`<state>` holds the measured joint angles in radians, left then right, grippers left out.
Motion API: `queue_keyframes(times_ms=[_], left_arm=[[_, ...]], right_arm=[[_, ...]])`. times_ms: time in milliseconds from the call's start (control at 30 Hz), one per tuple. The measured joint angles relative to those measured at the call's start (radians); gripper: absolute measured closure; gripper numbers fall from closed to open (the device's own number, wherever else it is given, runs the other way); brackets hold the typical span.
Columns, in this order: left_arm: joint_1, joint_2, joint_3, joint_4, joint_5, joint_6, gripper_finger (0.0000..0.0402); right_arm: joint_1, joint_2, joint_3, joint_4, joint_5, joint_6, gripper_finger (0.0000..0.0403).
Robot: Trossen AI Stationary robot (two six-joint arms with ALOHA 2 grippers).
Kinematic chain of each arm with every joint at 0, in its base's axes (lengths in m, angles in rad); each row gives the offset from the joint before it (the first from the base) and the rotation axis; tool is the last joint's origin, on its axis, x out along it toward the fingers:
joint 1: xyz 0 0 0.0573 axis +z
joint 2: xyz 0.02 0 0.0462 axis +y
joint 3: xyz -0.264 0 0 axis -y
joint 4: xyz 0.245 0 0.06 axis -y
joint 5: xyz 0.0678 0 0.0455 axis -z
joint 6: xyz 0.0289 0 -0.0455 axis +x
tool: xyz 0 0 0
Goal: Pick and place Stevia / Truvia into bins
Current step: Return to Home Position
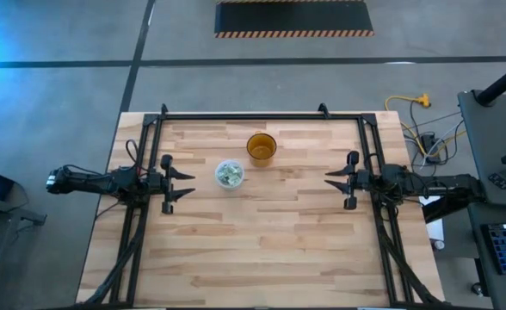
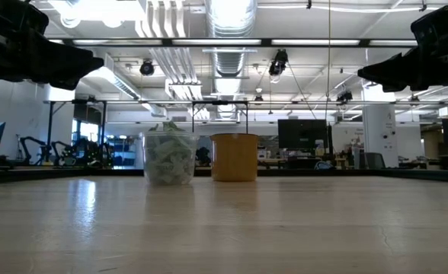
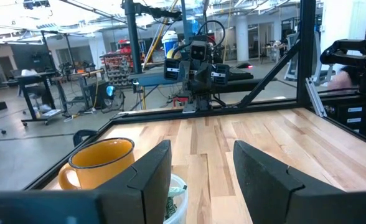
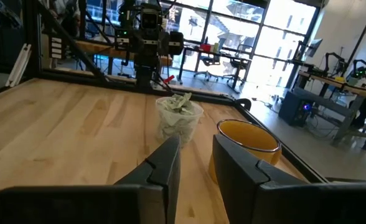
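While my left end effector [image 1: 188, 185] and right end effector [image 1: 329, 181] hover with fingers apart and empty at opposite sides of the worktop [image 1: 262, 250], the Stevia sachets [image 1: 230, 175] fill the translucent cup [image 2: 169, 135] just ahead of the left one. None lies loose, so the job looks finished.

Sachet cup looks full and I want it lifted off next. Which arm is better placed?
Likely left. The left gripper is open and clearly nearer the translucent cup. The right gripper, also open, waits farther off across the table.

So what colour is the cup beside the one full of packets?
Amber-yellow. The cup shows best in the right wrist view.
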<state>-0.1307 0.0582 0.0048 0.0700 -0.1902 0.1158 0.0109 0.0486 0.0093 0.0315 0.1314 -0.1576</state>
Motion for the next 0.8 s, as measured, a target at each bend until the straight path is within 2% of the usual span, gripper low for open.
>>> queue_keyframes(times_ms=[800], left_arm=[[0.0,0.0,0.0,0.0,0.0,0.0,0.0243]], right_arm=[[0.0,0.0,0.0,0.0,0.0,0.0,0.0318]])
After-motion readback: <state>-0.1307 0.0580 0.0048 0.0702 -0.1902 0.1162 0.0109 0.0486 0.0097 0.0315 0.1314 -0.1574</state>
